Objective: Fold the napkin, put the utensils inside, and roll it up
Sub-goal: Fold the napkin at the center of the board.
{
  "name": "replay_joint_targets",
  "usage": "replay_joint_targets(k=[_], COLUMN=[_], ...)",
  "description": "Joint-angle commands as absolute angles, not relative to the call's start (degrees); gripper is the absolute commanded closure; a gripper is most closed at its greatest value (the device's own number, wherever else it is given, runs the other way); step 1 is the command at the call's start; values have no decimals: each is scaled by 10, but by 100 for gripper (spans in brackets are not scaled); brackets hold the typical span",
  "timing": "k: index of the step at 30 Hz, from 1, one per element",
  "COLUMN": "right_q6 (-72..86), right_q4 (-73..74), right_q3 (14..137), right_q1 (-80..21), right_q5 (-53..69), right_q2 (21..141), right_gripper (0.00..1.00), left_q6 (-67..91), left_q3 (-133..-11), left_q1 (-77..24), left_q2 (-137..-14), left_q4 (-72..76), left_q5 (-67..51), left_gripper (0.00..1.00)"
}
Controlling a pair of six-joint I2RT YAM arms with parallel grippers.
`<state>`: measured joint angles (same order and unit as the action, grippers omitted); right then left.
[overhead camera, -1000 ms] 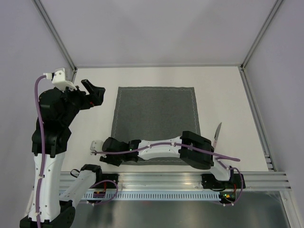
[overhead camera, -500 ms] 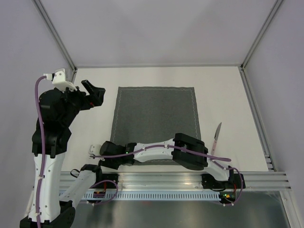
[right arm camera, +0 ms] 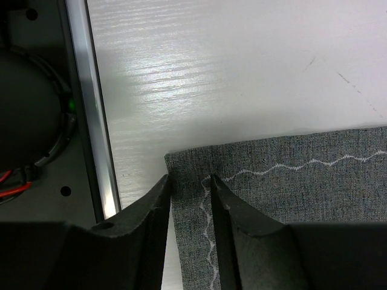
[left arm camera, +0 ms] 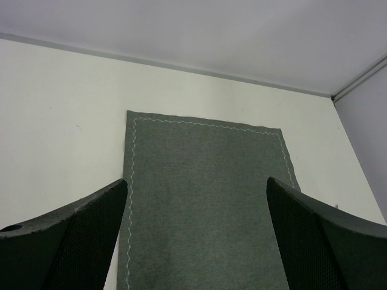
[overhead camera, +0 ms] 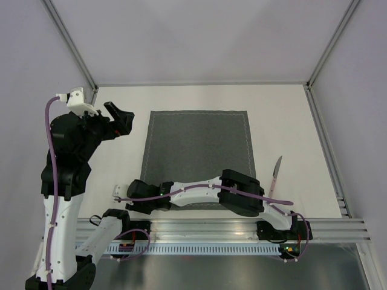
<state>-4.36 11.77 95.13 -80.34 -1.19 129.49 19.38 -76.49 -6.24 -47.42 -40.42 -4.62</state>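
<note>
The dark grey napkin [overhead camera: 199, 145] lies flat on the white table, its pale stitched line showing along the edges. It also shows in the left wrist view [left arm camera: 205, 199] and the right wrist view [right arm camera: 290, 205]. A silvery knife [overhead camera: 276, 172] lies on the table just right of the napkin. My right gripper [overhead camera: 134, 201] reaches across to the napkin's near left corner; in the right wrist view [right arm camera: 190, 181] its jaws stand a narrow gap apart, straddling the flat corner edge. My left gripper [overhead camera: 121, 121] is open and empty, raised left of the napkin [left arm camera: 196, 181].
A metal rail [overhead camera: 242, 228] runs along the table's near edge and shows beside the napkin corner in the right wrist view [right arm camera: 91, 121]. Walls with metal frame posts [overhead camera: 320, 66] bound the table at the back and sides.
My right arm has lowered its gripper slightly at the napkin's near left corner. The left arm, napkin and knife have not moved.
</note>
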Motion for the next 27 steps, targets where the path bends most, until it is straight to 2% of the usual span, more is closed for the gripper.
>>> replay_joint_targets(k=[1,9,13,20,27], right_q6=[-45,-38,-33,-33,-24], right_q4=[111,118,122,127,127], right_q3=[953,954,959,962,964], right_q1=[-799,-789,-785,-779,-773], right_q5=[-2,14,18,18,18], right_q2=[1307,1306,1304,1286,1257], right_gripper=[62,74,85,96,100], left_q6=[178,178,178,180,181], left_q3=[-762,-760,-760,-759,-757], left_q1=[-62,-62,-61,-62,-62], left_q2=[-473,-475,-473,-475,-474], left_q4=[-403,-403,-403,-403,-403], left_q5=[-54,-55,-54,-53,-51], left_gripper=[0,0,0,0,0])
